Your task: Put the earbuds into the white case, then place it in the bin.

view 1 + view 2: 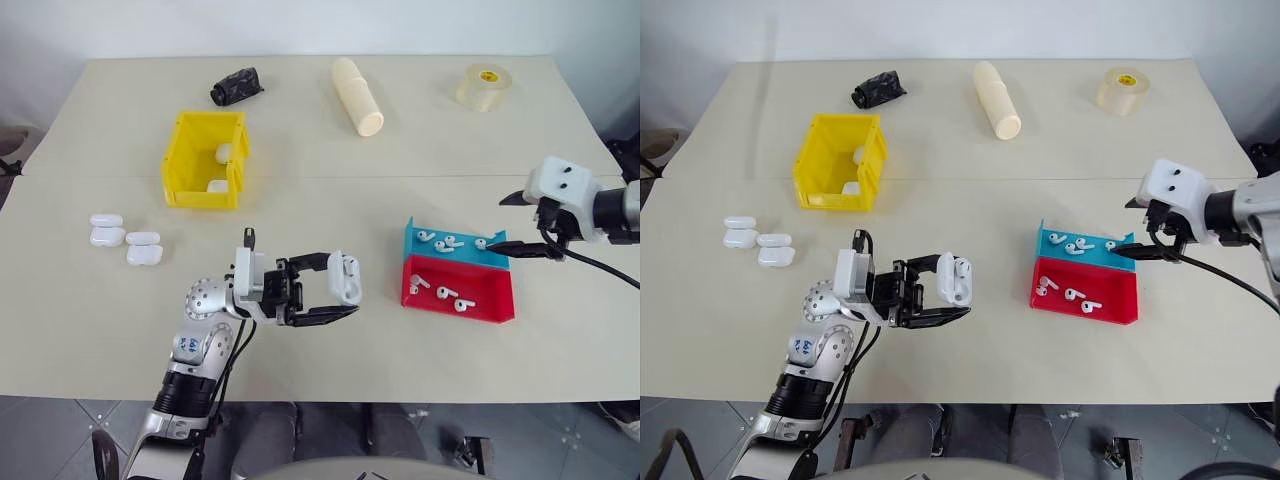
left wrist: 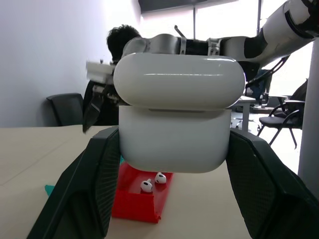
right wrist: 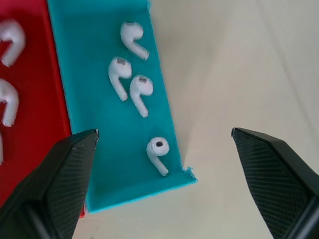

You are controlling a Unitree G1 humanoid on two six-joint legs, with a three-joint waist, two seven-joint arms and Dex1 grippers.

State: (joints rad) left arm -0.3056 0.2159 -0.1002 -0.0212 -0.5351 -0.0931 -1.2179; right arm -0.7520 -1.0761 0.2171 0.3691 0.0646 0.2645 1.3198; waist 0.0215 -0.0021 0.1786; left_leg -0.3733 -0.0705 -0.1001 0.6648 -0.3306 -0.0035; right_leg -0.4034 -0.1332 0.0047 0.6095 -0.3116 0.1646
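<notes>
While the earbuds [image 3: 158,152] are yet to be loaded, items are logged as placed:

1. White case [image 1: 346,277] — clamped in left hand [image 1: 335,288], fingers shut on its sides, held clear of table [image 1: 330,370] near front edge, centre-left. Lid appears up; prob. presented so buds can be dropped in.
2. Right hand [image 1: 522,222] — fingers spread wide, nothing held; poised above far-right end of teal tray [image 1: 412,229], aimed down at nearest bud. Judged: approach for a pick.
3. Earbuds — four in teal tray, others in red tray [image 1: 490,310] just beside it; sorted, apart from each other, so single picks are easy.
4. Bin [image 1: 180,160] — yellow, left-centre, well apart from both hands; white items already inside.
5. Spare cases [image 1: 124,238] — grouped on table left of left hand.
</notes>
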